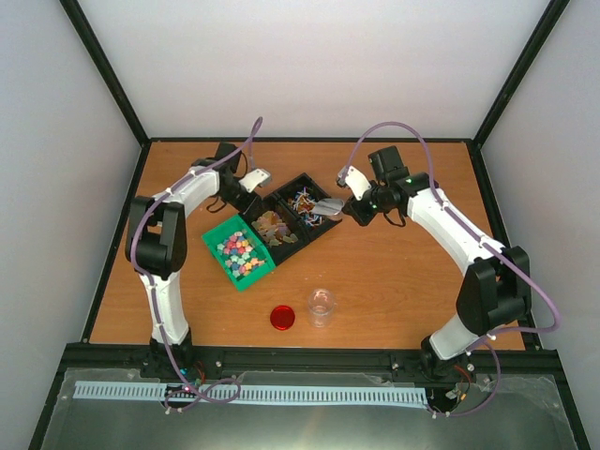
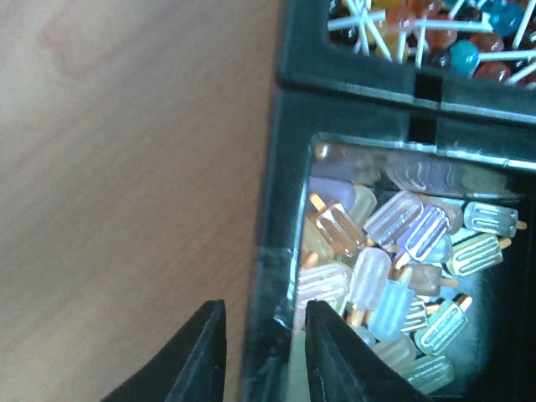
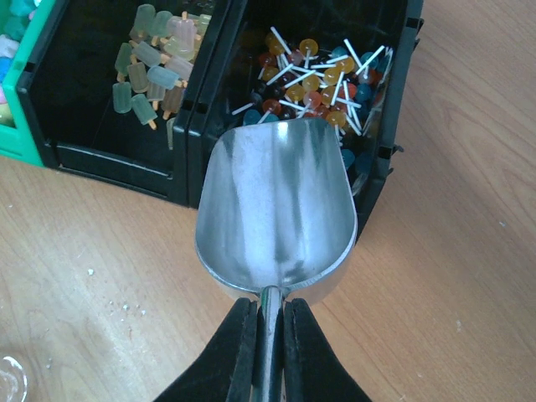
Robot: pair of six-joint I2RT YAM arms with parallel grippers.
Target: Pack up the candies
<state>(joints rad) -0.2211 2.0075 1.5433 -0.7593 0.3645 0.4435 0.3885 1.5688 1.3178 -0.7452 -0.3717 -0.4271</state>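
Observation:
The candies (image 1: pixel 238 252) are small pastel lumps in a green bin (image 1: pixel 215 246) left of centre; a few show at the top left of the right wrist view (image 3: pixel 12 25). My right gripper (image 1: pixel 349 202) (image 3: pixel 268 306) is shut on the handle of an empty metal scoop (image 1: pixel 328 206) (image 3: pixel 276 209), which hangs over the near rim of the lollipop bin. My left gripper (image 1: pixel 253 185) (image 2: pixel 265 314) is open, its fingers either side of a black bin's wall (image 2: pixel 272 209) with small gaps.
Two black bins adjoin the green one: one holds popsicle-shaped sweets (image 1: pixel 275 230) (image 2: pixel 394 260), the other lollipops (image 1: pixel 305 202) (image 3: pixel 322 79). A clear cup (image 1: pixel 322 306) and a red lid (image 1: pixel 282 318) stand nearer the front. Crumbs lie on the table (image 3: pixel 126 306).

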